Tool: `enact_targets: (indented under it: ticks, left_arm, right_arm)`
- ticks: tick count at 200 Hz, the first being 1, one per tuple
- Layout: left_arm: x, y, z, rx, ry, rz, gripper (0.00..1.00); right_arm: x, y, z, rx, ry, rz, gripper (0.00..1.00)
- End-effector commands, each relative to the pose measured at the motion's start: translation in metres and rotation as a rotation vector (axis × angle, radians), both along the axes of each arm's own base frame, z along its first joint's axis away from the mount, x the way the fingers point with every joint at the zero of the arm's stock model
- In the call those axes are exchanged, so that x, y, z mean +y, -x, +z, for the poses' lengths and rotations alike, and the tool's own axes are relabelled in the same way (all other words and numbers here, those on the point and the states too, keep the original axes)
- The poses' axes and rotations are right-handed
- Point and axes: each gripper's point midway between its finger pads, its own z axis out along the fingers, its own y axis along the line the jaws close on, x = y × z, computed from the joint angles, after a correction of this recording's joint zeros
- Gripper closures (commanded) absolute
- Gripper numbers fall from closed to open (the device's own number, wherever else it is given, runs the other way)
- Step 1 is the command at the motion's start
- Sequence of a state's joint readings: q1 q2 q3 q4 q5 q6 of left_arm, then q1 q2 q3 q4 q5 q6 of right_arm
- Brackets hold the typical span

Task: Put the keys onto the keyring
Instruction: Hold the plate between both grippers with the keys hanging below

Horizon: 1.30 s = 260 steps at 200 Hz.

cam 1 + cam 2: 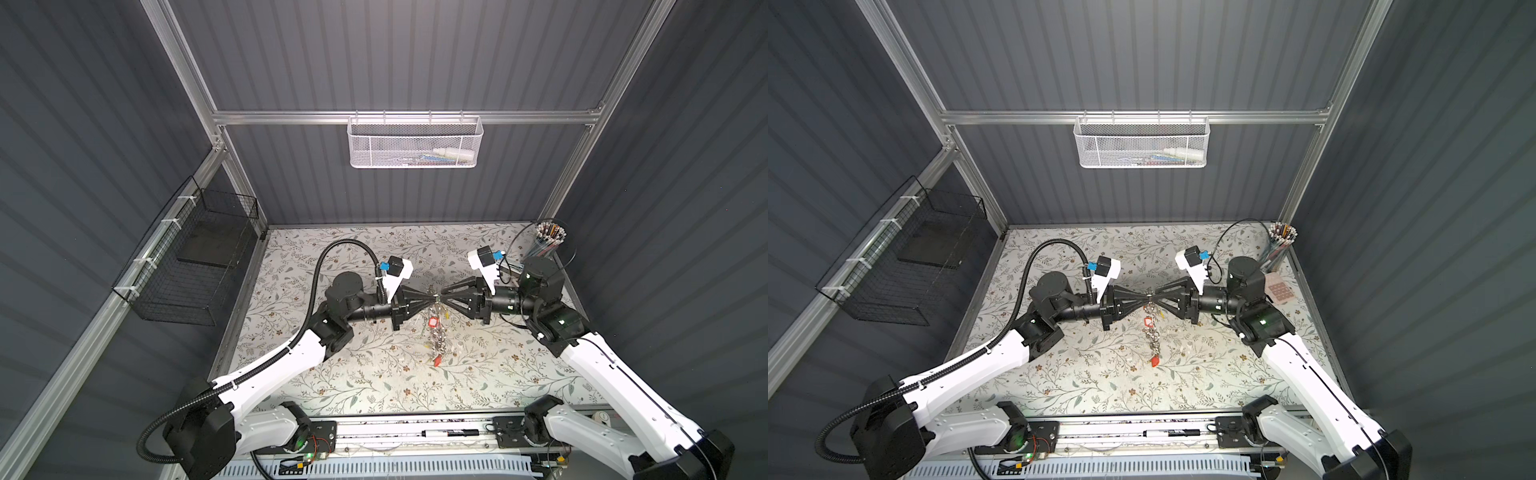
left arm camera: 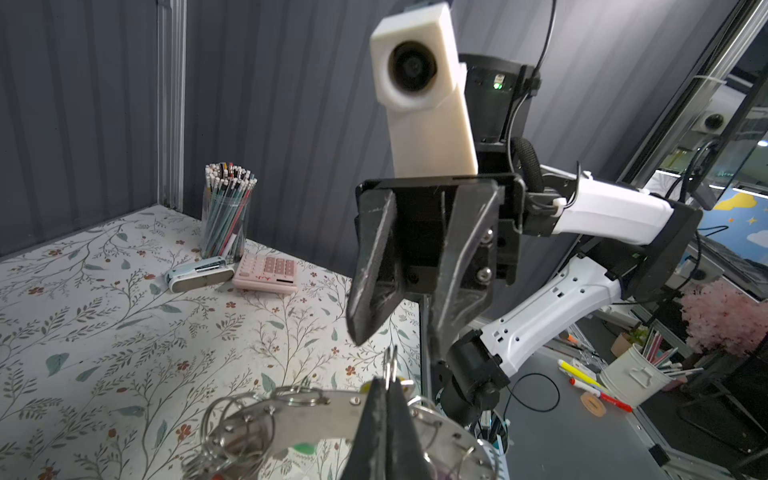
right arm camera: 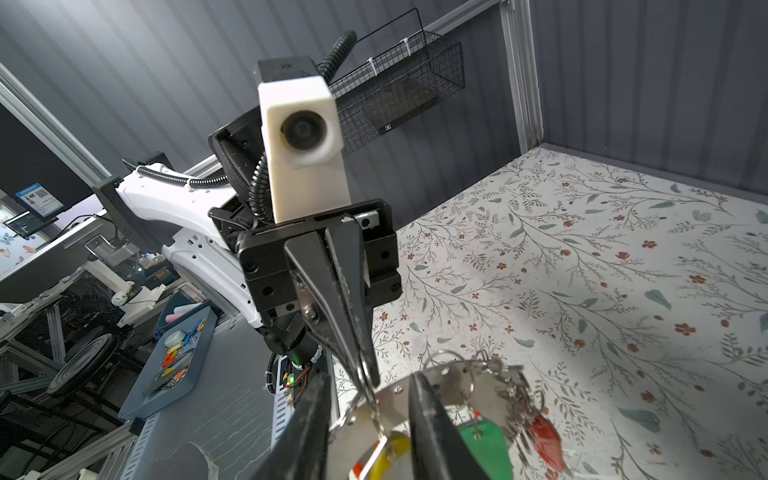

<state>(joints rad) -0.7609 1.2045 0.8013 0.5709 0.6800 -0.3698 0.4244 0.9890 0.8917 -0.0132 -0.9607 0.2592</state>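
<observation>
Floral tabletop point(image 1: 374, 386), left claw point(image 1: 433, 296) pinching split ring point(image 2: 390, 368) (keyring point(image 2: 299, 419) hanging), right claw point(image 1: 444, 294) parted, pencil cup point(image 1: 548, 243) well apart

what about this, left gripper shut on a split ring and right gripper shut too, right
No: the right gripper is open, jaws apart, as the left wrist view shows. The left gripper is shut on a split ring, as you said.

I see tabletop point(image 1: 374, 386) cream, printed with grey-green leaf vines and small rust-red flowers. Keyring point(image 2: 307, 415) silver-grey. Keys point(image 3: 513, 392) silver; yellow tag point(image 3: 392, 451), green tag point(image 3: 486, 446), red tag point(image 3: 544, 436). Calculator point(image 2: 268, 272) pink. Mesh basket point(image 1: 413, 143) white.
</observation>
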Motion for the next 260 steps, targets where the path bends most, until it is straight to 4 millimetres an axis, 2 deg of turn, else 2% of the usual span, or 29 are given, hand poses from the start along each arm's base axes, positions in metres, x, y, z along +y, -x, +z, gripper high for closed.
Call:
enact_targets:
  ticks: [1,39,60,110,165,210,260]
  left_arm:
    - [0.010,0.005,0.049,-0.086,0.197,0.026,1.00]
    - [0.011,0.004,0.049,-0.072,0.253,0.029,1.00]
    - [0.010,0.002,0.049,-0.069,0.267,0.036,1.00]
    - [0.008,0.001,0.051,-0.063,0.291,0.024,1.00]
    - [0.006,0.006,0.053,-0.057,0.312,-0.016,1.00]
    - [0.001,0.004,0.049,-0.053,0.308,-0.031,1.00]
    - [-0.004,0.000,0.039,-0.046,0.294,-0.028,1.00]
  right_arm:
    - [0.002,0.002,0.007,-0.016,-0.022,0.026,0.68]
    - [0.005,0.001,0.009,-0.018,-0.026,0.042,0.77]
    - [0.005,0.000,0.008,-0.014,-0.024,0.040,0.77]
    - [0.006,-0.003,0.003,-0.004,-0.022,0.040,0.90]
    - [0.013,-0.001,0.000,0.007,-0.016,0.079,0.97]
    - [0.026,0.003,-0.009,0.013,0.048,0.109,0.97]
    - [0.030,0.005,-0.012,0.011,0.087,0.109,0.91]
